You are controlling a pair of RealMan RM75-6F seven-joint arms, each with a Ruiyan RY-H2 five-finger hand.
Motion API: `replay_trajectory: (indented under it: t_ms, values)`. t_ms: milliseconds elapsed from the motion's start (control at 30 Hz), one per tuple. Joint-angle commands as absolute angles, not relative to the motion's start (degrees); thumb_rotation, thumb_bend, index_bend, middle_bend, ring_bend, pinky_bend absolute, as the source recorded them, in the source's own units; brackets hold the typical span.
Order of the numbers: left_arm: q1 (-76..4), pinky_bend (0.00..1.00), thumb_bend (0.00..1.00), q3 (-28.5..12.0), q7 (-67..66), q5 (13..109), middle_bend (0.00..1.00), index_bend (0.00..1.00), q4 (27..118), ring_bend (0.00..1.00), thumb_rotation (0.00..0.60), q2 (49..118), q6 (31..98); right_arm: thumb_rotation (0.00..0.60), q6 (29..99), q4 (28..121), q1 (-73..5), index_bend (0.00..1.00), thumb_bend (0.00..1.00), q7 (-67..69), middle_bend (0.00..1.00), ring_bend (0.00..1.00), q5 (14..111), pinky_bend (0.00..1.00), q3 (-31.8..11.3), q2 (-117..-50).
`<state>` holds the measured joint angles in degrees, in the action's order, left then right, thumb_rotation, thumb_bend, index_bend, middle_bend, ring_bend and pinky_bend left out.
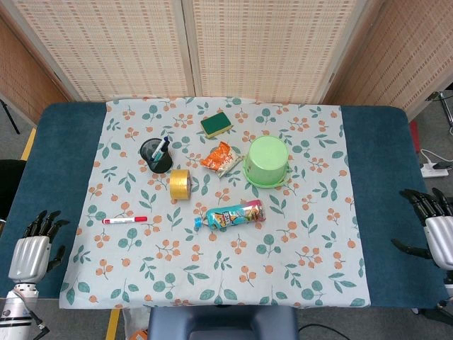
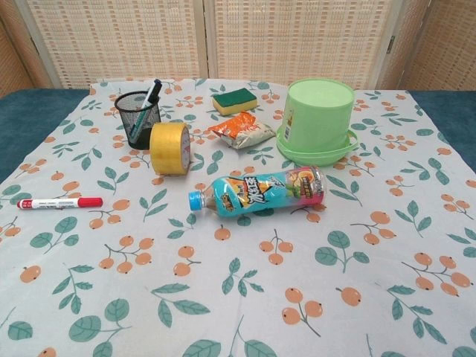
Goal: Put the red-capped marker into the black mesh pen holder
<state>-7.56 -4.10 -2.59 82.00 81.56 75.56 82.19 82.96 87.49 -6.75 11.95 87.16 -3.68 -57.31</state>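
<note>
Both hands are idling with fingers apart, the left hand [image 1: 32, 249] sitting nearer the red-capped marker [image 1: 124, 220], which is lying crosswise near the tablecloth's [image 1: 212, 283] left edge, short of the black mesh pen holder [image 1: 155, 155], while the right hand [image 1: 435, 227] is resting well apart.

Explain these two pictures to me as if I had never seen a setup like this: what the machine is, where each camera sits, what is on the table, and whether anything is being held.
This is a two-armed robot with human-like hands, steered remotely by a person. The head view looks down from above; the chest view looks from lower, closer to the tabletop.

In the head view the left hand and right hand rest at the table's edges, open and holding nothing.

On the floral cloth lie the red-capped marker, a black mesh pen holder with a pen already inside, a yellow tape roll, a drink bottle on its side, a snack packet, a green-and-yellow sponge and an upturned green bucket.

The marker is meant to go into the holder; it lies untouched.
</note>
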Motion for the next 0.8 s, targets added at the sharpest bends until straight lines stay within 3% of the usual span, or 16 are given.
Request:
replay_trajectory:
  t_ms: [33,800]
  values:
    - [-7.6,0.17,0.36,-4.1,-2.9,82.0,0.12,0.29,81.7,0.03,0.600,75.5,82.2,0.600,82.7,87.4,-6.8,0.16,0.00,11.7,0.14,0.13,86.8,0.03,-3.7,-57.4]
    - [-7.7,0.17,0.36,-4.1,-2.6,82.0,0.12,0.28,82.5,0.03,0.600,75.5,82.1,0.600,83.2,87.8,-6.4,0.17,0.00,12.6,0.14,0.13,87.5,0.03,-3.5,-56.9]
